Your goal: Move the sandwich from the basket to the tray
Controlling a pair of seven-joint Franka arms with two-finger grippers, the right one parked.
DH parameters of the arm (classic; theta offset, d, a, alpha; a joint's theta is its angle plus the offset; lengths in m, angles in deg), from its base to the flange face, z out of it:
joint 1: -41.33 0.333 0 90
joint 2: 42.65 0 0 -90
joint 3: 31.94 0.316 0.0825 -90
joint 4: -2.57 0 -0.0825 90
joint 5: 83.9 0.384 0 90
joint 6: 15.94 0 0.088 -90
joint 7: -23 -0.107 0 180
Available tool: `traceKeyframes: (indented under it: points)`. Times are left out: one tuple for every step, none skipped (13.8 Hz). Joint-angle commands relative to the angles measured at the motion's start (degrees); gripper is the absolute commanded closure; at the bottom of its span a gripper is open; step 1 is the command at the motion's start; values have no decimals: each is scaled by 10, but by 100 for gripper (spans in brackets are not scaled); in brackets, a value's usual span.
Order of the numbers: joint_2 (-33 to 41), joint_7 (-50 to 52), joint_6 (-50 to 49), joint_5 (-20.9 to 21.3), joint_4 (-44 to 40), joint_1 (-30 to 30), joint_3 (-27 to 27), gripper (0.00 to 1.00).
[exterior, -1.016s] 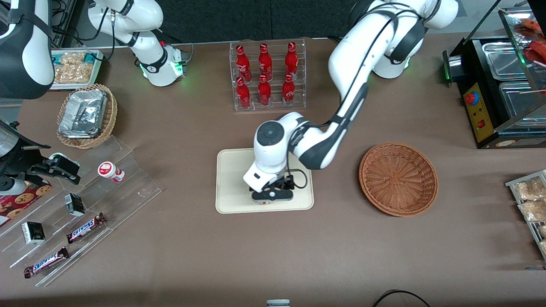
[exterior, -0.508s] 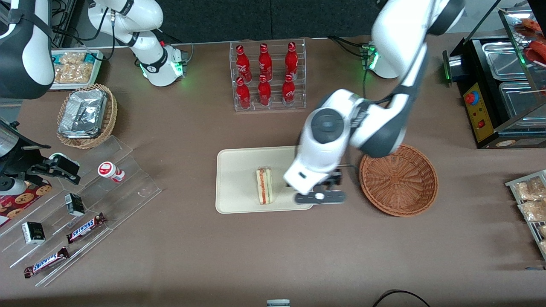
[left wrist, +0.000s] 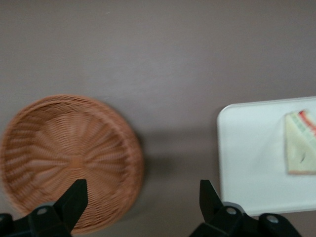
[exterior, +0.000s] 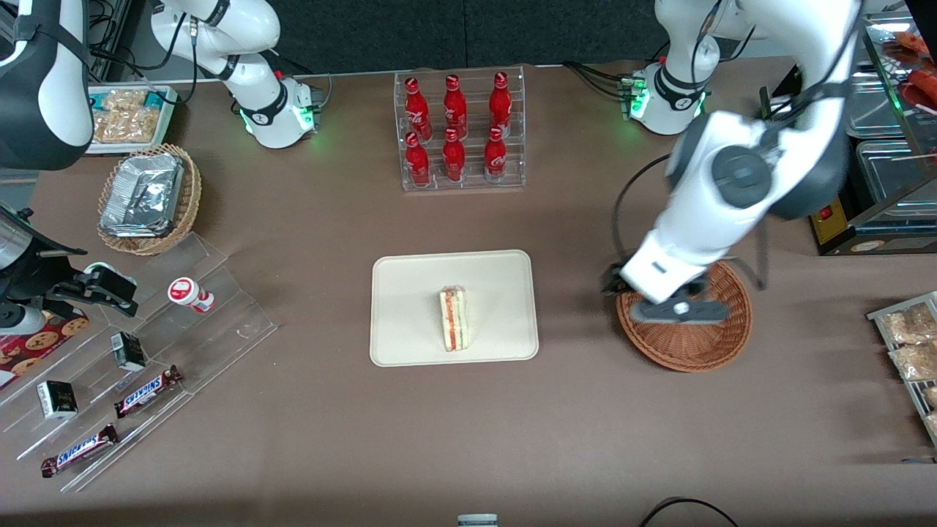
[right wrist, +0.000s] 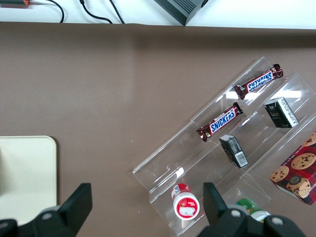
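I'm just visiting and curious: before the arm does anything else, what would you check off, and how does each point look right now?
1. Sandwich lies on the tray: ok.
2. Sandwich sits inside the tray's rim, not hanging over an edge: ok.
3. Basket holds nothing more: ok in the left wrist view, where its bottom is bare.
4. Gripper carries nothing; its fingers stand open: ok.
5. Gripper is well off the tray, above the basket: ok.
6. Whether the sandwich's wrap is undamaged: cannot tell.
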Motion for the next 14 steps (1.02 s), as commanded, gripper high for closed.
traceKeyframes:
  points:
    - [80, -85, -40, -19, 53, 58, -5, 0]
    - [93, -106, -68, -19, 48, 80, -3, 0]
    - [103, -129, -93, -19, 35, 103, -3, 0]
    - [110, -149, -128, -18, 15, 118, -3, 0]
    - [110, -152, -168, -17, -17, 124, -1, 0]
    - [107, -151, -202, -10, -51, 125, -1, 0]
    - [104, -147, -224, -4, -80, 124, -2, 0]
    - [103, -144, -242, 1, -103, 124, -2, 0]
    - [103, -143, -250, 3, -112, 124, -2, 0]
    - [103, -142, -251, 3, -116, 124, -2, 0]
    - [103, -143, -251, 3, -119, 124, -2, 0]
    - [103, -143, -251, 3, -126, 124, -2, 0]
    - [103, -143, -251, 4, -129, 124, -2, 0]
    - [103, -142, -252, 4, -130, 123, -3, 0]
